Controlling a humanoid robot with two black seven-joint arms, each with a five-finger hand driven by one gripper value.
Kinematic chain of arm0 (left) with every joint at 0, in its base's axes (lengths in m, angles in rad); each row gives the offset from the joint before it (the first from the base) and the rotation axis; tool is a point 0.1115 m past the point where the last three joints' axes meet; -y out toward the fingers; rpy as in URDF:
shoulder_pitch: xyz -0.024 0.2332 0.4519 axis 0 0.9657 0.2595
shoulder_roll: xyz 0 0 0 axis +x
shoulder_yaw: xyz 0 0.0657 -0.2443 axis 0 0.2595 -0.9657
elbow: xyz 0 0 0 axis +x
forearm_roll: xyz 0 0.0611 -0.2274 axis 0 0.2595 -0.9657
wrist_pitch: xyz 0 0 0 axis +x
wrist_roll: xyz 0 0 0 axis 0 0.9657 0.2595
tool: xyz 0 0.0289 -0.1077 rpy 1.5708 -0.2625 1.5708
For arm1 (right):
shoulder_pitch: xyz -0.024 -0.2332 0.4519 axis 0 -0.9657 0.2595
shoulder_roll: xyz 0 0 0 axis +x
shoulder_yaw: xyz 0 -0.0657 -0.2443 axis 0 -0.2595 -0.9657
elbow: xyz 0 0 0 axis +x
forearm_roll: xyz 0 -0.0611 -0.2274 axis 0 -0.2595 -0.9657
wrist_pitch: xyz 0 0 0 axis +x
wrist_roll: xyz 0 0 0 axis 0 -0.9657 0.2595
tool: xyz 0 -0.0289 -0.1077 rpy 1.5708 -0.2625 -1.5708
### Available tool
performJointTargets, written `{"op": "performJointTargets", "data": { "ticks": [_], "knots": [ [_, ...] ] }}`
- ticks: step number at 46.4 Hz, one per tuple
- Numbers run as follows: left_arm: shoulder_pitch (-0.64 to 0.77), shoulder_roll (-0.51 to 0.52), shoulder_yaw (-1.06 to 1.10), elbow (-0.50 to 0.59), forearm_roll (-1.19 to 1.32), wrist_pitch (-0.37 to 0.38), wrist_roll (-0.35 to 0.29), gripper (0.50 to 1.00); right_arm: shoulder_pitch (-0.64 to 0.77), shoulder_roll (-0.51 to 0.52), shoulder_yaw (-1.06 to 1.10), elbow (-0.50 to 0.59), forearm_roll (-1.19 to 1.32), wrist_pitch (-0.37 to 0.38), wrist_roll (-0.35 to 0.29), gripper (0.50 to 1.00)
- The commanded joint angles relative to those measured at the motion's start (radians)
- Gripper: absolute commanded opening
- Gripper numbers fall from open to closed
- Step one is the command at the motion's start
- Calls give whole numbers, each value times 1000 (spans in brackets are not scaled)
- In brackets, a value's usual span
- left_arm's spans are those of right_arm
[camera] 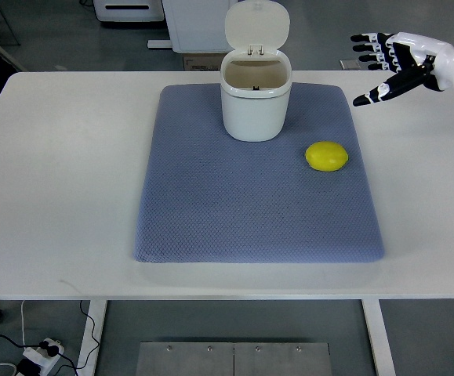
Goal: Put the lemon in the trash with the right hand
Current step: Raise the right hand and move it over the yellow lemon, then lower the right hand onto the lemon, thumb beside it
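I see a blue-grey mat (258, 204) with a fine woven texture lying on the smooth white table (62, 188). On the mat at 12 o'clock stands a round white plastic trash bin (256, 106), its lid tipped up. The lemon (326, 156), oval, bright yellow and glossy, lies at 4 o'clock from the bin. My right hand (387, 66) is at 2 o'clock, fingers spread, holding nothing.
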Motion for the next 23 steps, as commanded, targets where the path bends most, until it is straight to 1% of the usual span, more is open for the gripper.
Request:
{"op": "performJointTargets", "data": {
  "ticks": [1,13,23],
  "knots": [
    [0,0,0,0,0,0,0,1000,16,19,-32,0,-50,-20,2,1000],
    [0,0,0,0,0,0,0,1000,86,82,-153,-1,-84,-46,3,1000],
    [0,0,0,0,0,0,0,1000,114,117,-226,-1,-87,-55,5,1000]
  ]
}}
